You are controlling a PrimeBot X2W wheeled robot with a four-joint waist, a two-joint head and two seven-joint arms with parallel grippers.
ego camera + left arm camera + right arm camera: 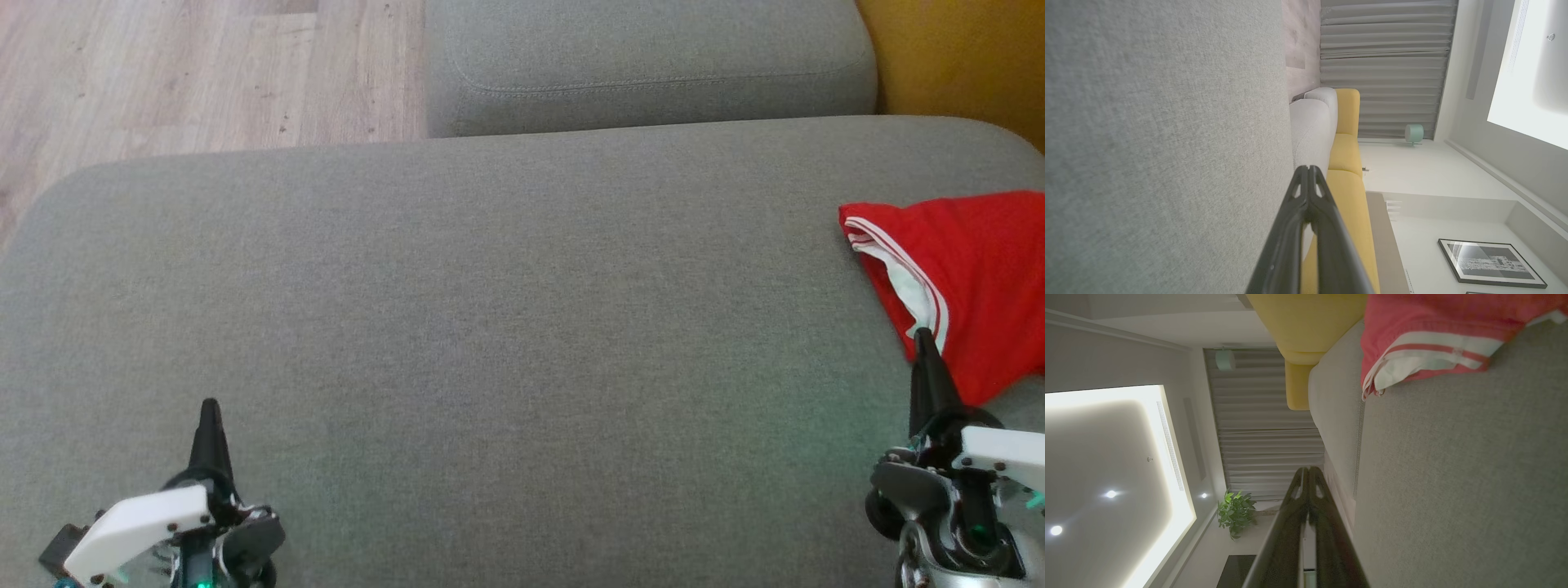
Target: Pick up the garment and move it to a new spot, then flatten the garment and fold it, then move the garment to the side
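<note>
The garment (pixel 976 278) is red with white stripes along one edge and lies at the far right of the grey cushion (pixel 490 327). My right gripper (pixel 925 336) is shut and empty at the lower right, its tip at the garment's near edge. The right wrist view has the garment (pixel 1437 339) at the top, apart from the shut gripper (pixel 1308 470). At the lower left my left gripper (pixel 210 406) is shut and empty, far from the garment. In the left wrist view the left gripper (pixel 1308 169) has both fingers pressed together.
A second grey cushion (pixel 653 65) lies beyond the big one. A yellow seat (pixel 963 57) stands at the far right corner. Wooden floor (pixel 188 73) shows at the upper left, past the cushion's left edge.
</note>
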